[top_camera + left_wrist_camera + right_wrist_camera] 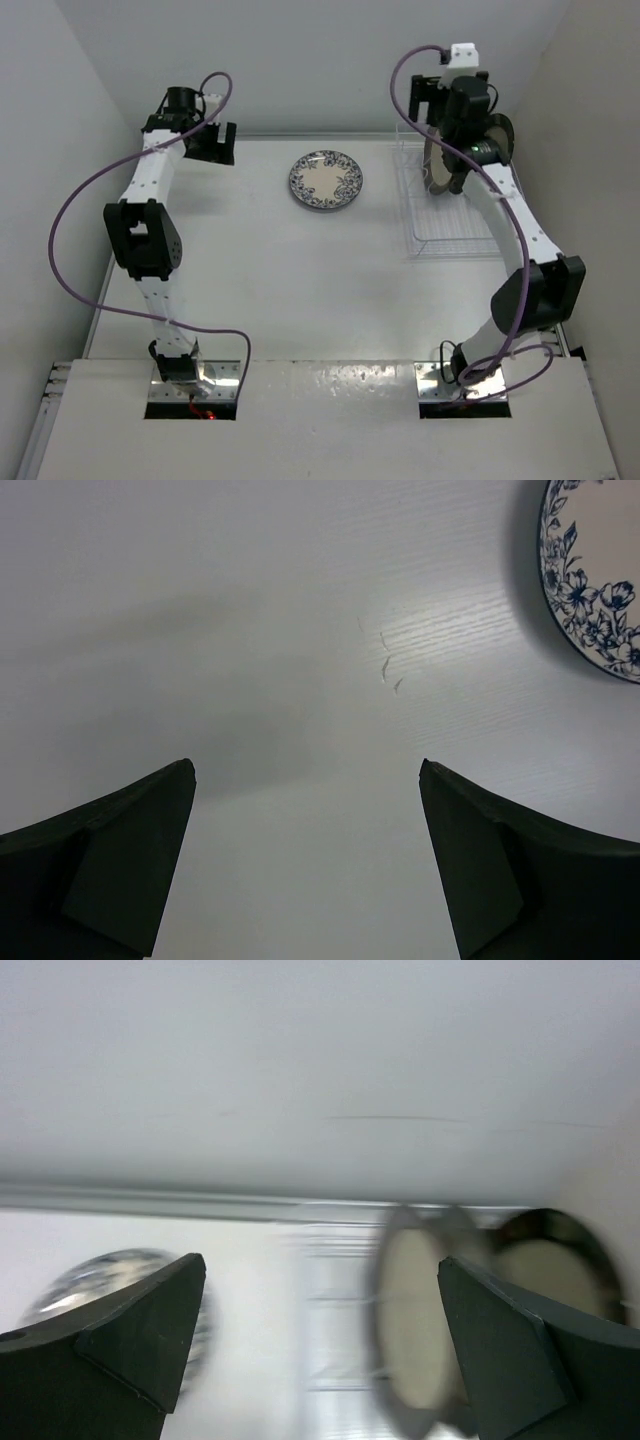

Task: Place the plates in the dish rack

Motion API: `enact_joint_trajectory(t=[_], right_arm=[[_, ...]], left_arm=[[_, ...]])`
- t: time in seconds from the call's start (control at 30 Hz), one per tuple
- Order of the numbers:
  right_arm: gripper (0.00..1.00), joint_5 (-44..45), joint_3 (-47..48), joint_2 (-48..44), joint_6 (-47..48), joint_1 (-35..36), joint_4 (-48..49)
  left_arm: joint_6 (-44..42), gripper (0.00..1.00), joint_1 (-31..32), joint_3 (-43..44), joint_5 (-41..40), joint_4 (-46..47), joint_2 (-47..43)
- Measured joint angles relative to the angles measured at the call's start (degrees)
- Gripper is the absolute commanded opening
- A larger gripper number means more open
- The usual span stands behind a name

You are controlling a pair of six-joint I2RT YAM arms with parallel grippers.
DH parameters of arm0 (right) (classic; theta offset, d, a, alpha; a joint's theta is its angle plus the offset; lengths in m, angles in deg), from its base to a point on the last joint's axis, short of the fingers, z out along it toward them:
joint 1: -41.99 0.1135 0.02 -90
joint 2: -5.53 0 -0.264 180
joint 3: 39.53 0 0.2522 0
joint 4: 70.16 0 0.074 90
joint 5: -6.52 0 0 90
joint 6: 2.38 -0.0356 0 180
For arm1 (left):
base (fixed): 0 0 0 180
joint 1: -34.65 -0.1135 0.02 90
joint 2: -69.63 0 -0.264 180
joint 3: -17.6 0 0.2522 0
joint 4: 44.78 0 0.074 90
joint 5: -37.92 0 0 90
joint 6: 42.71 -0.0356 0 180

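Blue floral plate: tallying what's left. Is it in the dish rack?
No, the blue floral plate lies flat on the table, outside the dish rack.

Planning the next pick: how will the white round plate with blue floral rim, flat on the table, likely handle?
The white round plate with blue floral rim looks rigid and glazed, so probably slippery and breakable. Lying flat on the white table, it would likely slide, not tip, if pushed.
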Motion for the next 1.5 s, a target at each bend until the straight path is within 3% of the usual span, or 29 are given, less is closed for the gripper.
enact_joint_trajectory(t=[0.13, 0.23, 0.4, 0.63, 0.9, 1.1, 1.5], right_arm=[[1.00, -5.4, 2.6, 3.0, -10.2, 6.5, -4.3], [1.00, -10.1, -3.3, 6.3, -25.6, 8.9, -3.1], [0.97, -8.1, -11.4, 13.9, -45.4, 11.6, -2.4], [0.89, -5.0, -10.3, 22.1, -62.0, 13.3, -2.7], [0.83, -1.9, -7.1, 29.3, -71.2, 12.4, -3.7], [0.74, -1.0, -1.5, 34.8, -71.7, 12.1, -2.7], [0.60, -1.4, -0.1, 38.0, -72.9, 11.7, 0.6]], left_arm=[[-2.4, 0.99, 3.8, -1.6, -5.7, -0.3, 0.0], [-3.3, 0.99, 6.1, -3.4, -7.7, -0.8, 0.0], [-3.9, 0.99, 6.4, -4.0, -9.2, -1.4, 0.0], [-4.0, 0.99, 5.9, -5.4, -10.0, -1.4, -1.5], [-4.1, 0.99, 5.8, -6.1, -9.9, -1.4, -3.4], [-4.1, 0.99, 5.7, -6.2, -9.6, -1.4, -3.4], [-4.1, 0.99, 4.4, -7.9, -8.4, -1.4, -3.5]])
